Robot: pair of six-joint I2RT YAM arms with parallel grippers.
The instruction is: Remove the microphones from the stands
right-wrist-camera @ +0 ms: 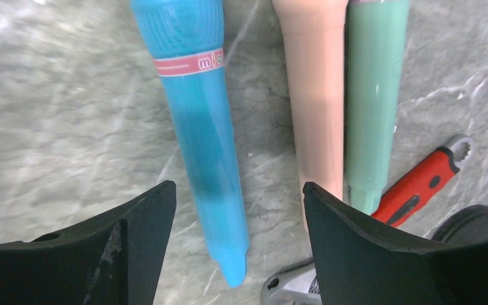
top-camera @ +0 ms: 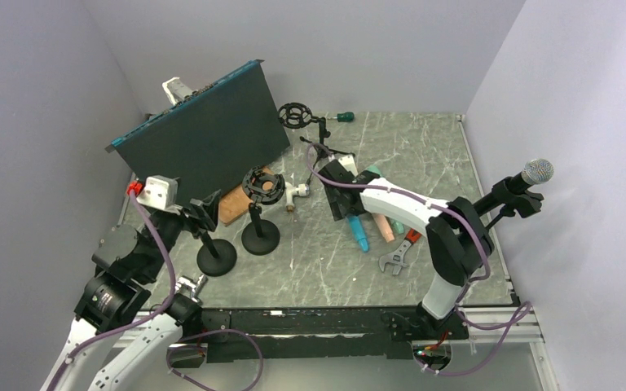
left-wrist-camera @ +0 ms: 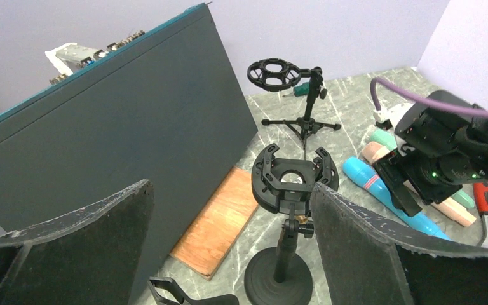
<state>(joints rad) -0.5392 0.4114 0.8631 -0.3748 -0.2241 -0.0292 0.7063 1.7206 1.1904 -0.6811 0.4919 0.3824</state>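
Note:
A microphone with a grey mesh head sits in a black clip stand at the table's right edge, away from both grippers. My right gripper is open and low over the table. A blue microphone lies flat between its fingers, untouched. A pink microphone and a green microphone lie beside it. My left gripper is open and empty. It hovers before a round-base stand with an empty shock mount.
A dark panel leans at the back left, with a wooden block at its foot. A second round-base stand stands under my left gripper. A tripod stand and a green screwdriver are at the back. A red-handled wrench lies by the microphones.

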